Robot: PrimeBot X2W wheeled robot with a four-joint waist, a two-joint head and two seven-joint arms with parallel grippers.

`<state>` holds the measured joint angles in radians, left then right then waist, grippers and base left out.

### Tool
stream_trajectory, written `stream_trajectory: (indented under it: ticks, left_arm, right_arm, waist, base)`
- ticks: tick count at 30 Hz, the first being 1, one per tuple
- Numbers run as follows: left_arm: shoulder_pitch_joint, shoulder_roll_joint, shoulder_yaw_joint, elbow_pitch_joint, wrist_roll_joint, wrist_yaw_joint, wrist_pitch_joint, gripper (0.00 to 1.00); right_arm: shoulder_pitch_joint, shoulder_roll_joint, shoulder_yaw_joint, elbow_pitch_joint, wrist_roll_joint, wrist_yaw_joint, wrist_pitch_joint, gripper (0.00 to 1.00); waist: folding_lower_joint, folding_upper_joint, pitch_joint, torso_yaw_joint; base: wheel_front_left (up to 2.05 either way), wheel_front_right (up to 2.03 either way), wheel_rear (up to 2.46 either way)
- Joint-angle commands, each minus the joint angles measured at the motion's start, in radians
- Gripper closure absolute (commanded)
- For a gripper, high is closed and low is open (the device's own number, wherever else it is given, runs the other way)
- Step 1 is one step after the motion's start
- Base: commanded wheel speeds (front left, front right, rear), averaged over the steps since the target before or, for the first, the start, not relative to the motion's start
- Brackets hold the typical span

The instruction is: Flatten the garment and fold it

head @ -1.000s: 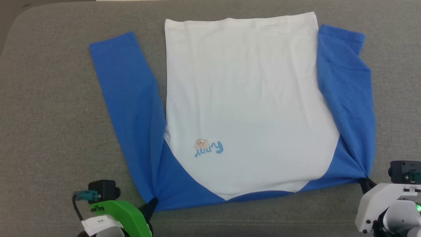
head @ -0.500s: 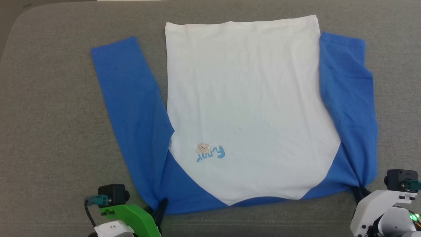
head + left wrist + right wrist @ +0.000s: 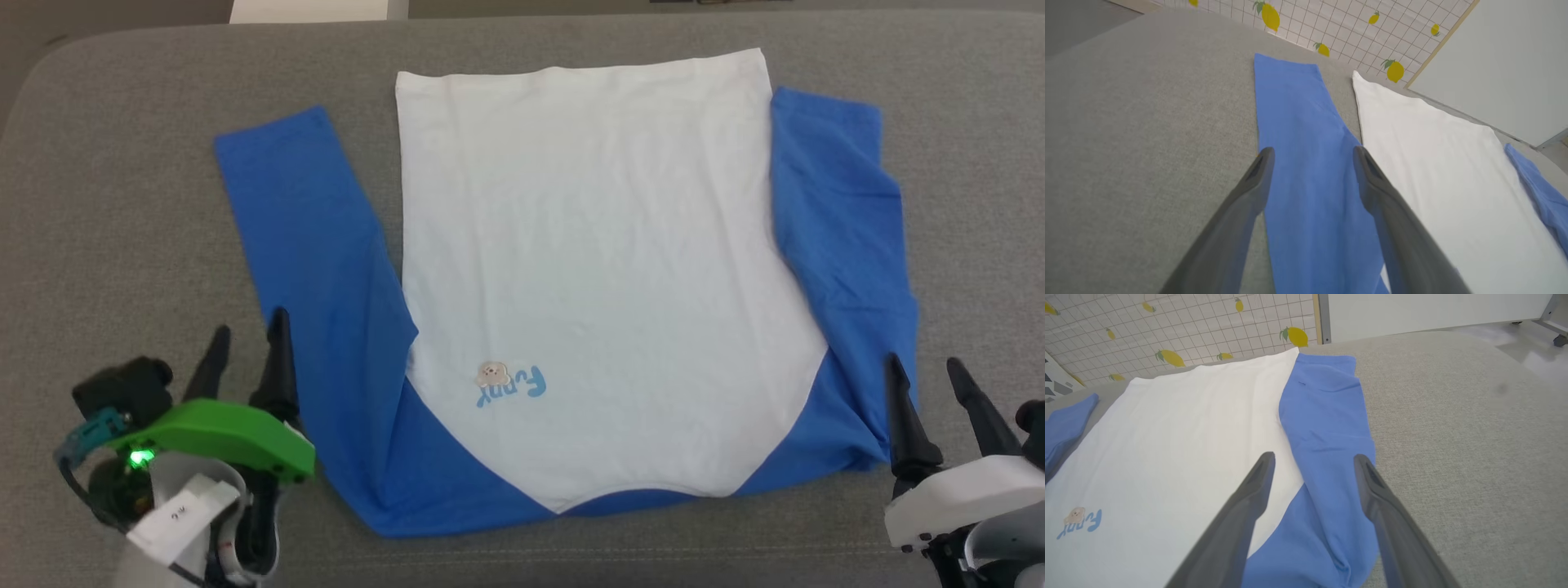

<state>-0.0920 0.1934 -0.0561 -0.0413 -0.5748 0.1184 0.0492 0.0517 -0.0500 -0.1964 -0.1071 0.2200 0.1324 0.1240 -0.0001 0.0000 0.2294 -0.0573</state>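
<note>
White-bodied garment with blue sleeves lies flat, chest up.

Grey upholstered surface carries the garment, spread flat across centre frame, sleeves alongside, collar toward the bottom edge.

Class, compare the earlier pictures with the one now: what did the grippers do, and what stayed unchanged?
The left gripper and right gripper let go of the near corners of the garment, opened and lifted away. The garment stayed spread flat on the grey cushion.
</note>
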Motion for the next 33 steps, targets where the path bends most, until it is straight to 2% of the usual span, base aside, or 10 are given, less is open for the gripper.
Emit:
stream_trajectory:
  ticks: [1, 9, 16, 25, 33]
  left_arm:
    - [-0.051, 0.013, 0.008, 0.026, 0.021, 0.012, -0.018, 0.00]
    - [-0.374, 0.091, 0.036, 0.268, 0.084, 0.039, -0.026, 0.00]
    - [-0.604, 0.218, 0.059, 0.454, 0.139, 0.078, 0.045, 0.00]
    - [-0.733, 0.335, 0.030, 0.556, 0.190, 0.086, 0.184, 0.00]
    - [-0.753, 0.359, 0.006, 0.581, 0.198, 0.129, 0.361, 0.00]
  right_arm:
    - [-0.009, 0.000, 0.007, -0.013, -0.005, -0.002, -0.018, 0.00]
    - [-0.078, 0.000, 0.052, -0.070, -0.005, -0.002, -0.047, 0.00]
    - [-0.153, 0.000, 0.101, -0.116, -0.008, -0.002, -0.078, 0.00]
    - [-0.205, 0.000, 0.142, -0.132, 0.004, -0.002, -0.134, 0.00]
    - [-0.218, 0.000, 0.161, -0.123, 0.018, -0.002, -0.148, 0.00]
  waist:
    - [0.0001, 0.0000, 0.024, -0.015]
    - [0.0001, 0.0000, 0.148, -0.065]
    - [0.0001, 0.0000, 0.273, -0.147]
    - [0.0001, 0.0000, 0.375, -0.213]
    - [0.0001, 0.0000, 0.392, -0.224]
  base:
    - [0.00, 0.00, 0.00]
    - [0.00, 0.00, 0.00]
    - [0.00, 0.00, 0.00]
    - [0.00, 0.00, 0.00]
    - [0.00, 0.00, 0.00]
